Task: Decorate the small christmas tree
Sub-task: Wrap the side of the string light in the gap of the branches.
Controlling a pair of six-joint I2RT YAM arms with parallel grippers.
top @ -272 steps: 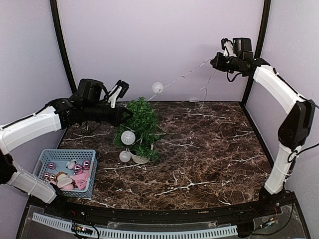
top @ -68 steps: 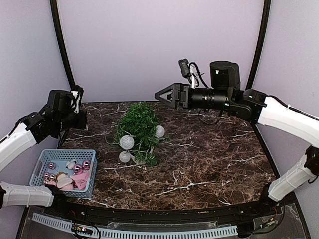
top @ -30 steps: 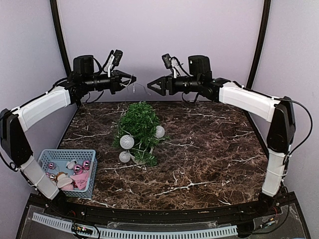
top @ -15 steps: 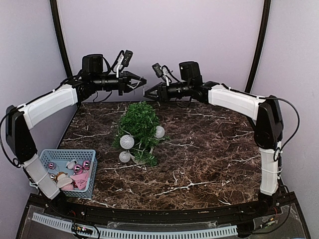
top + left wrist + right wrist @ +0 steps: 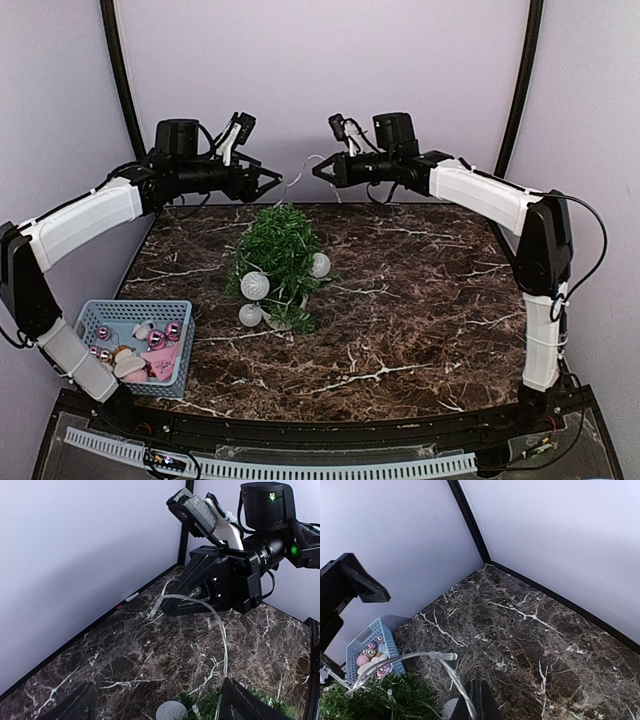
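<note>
Right claw (image 5: 317,170) is pinched together on the clear light wire (image 5: 220,623), high over the far side of the table (image 5: 420,330). Left claw (image 5: 271,185) is spread apart and empty, facing it close by. The small christmas tree (image 5: 279,255) stands upright left of centre, below and nearer than the gap between the claws. The wire drops from the right claw into its crown. Next drape probably goes downward, right arm carrying.
</note>
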